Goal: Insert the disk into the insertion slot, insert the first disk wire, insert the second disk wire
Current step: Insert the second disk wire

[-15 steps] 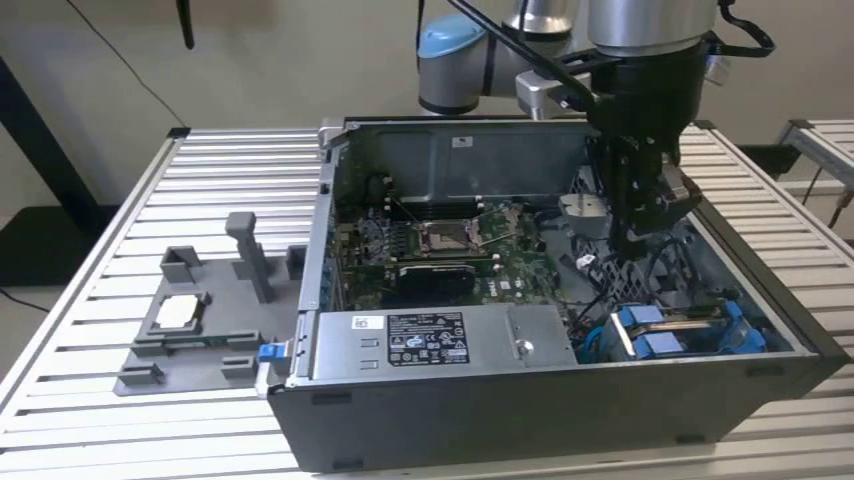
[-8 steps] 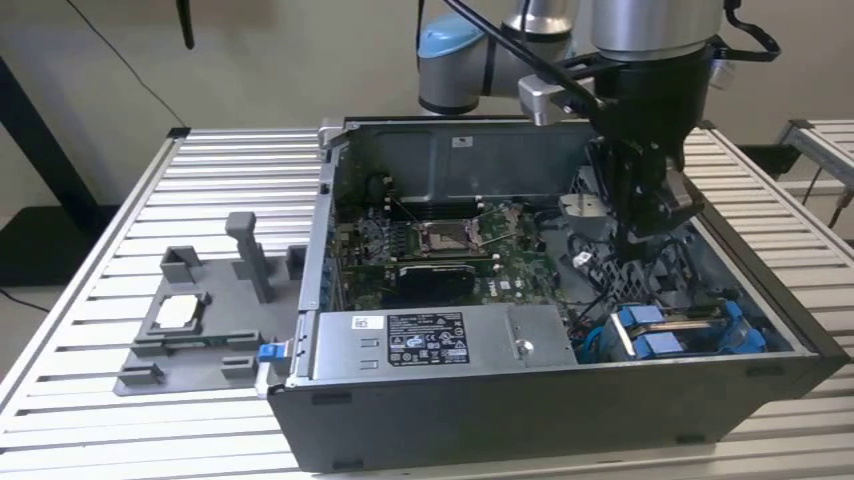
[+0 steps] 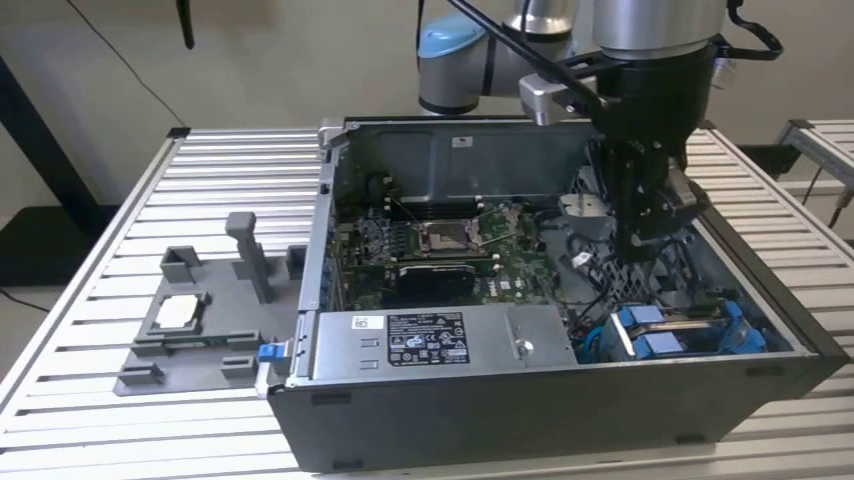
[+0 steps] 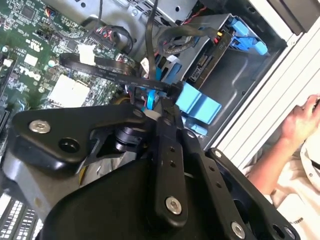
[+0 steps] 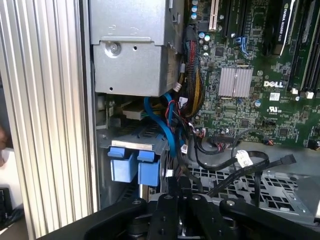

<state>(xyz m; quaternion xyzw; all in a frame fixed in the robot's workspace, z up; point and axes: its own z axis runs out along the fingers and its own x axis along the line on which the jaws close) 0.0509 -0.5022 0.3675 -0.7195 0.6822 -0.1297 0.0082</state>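
- Hovering inside the case [image 3: 534, 420], our gripper [image 3: 641, 248] is hanging at twelve o'clock of the disk [image 3: 678, 330].
- Cables [image 4: 100, 67] are crowding its tip, and the jaws are nearly closed.
- We are seeing the disk sitting in the insertion slot [image 4: 235, 75], mostly hidden.

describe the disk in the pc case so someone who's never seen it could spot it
Find the open computer case on the slatted metal table. Inside it, go to the near corner on the exterior view's right, next to the grey labelled box. The disk lies there with chunky bright blue plastic tabs, unlike the green motherboard and grey metal around it.
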